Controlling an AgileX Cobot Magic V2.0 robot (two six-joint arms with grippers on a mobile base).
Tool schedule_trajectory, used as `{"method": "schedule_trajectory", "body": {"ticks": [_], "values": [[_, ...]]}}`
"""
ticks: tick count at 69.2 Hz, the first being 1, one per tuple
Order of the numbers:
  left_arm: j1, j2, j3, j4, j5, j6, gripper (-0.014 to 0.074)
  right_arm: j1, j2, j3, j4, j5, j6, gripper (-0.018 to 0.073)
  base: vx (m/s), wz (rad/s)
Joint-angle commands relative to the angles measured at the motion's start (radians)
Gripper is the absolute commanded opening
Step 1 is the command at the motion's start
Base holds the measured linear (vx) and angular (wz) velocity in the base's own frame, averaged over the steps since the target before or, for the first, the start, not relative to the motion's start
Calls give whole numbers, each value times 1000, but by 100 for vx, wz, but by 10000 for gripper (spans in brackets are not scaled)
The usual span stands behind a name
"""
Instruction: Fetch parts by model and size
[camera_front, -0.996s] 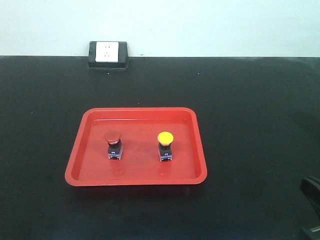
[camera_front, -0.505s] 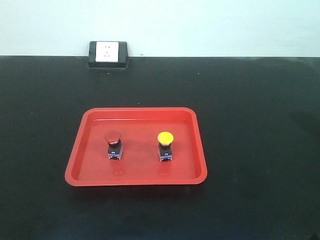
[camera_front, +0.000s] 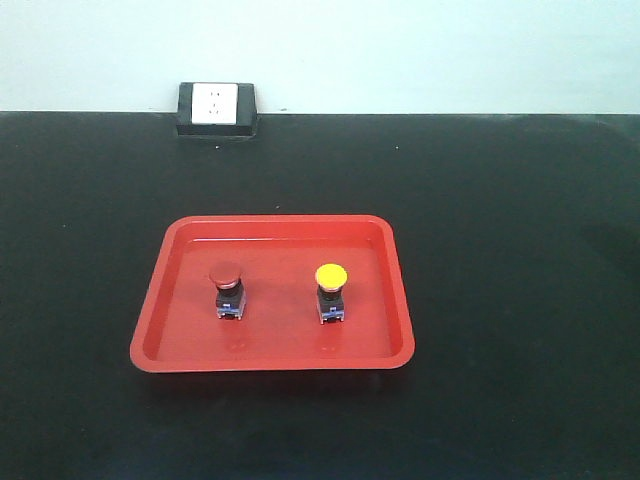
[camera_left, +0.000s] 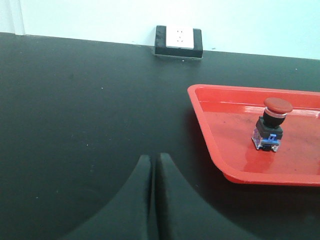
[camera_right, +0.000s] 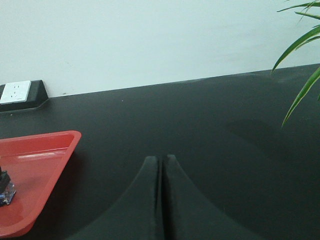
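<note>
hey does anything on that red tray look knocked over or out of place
Nothing stands out. The red-capped switch and the yellow-capped switch both stand upright, side by side and apart, inside the red tray. Nothing looks tipped or spilled.

1. The left gripper (camera_left: 152, 165) shows 2 matte black fingers, smooth and curved, widening toward 6 o'clock and narrowing to tips at 12 o'clock.
2. The right gripper (camera_right: 161, 162) has the same 2 black, horn-shaped fingers with rounded tips.
3. On both, only a thin dark seam parts the fingers.
</note>
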Motion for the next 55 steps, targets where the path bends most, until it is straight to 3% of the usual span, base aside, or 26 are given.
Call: {"method": "schedule_trajectory", "body": {"ticks": [1, 55], "values": [[1, -6, -4, -8, -75, 0, -6, -5, -18, 9, -5, -68, -9, -9, 0, 0], [1, -6, -4, -8, -75, 0, -6, -5, -18, 9, -5, -69, -9, -9, 0, 0]]}}
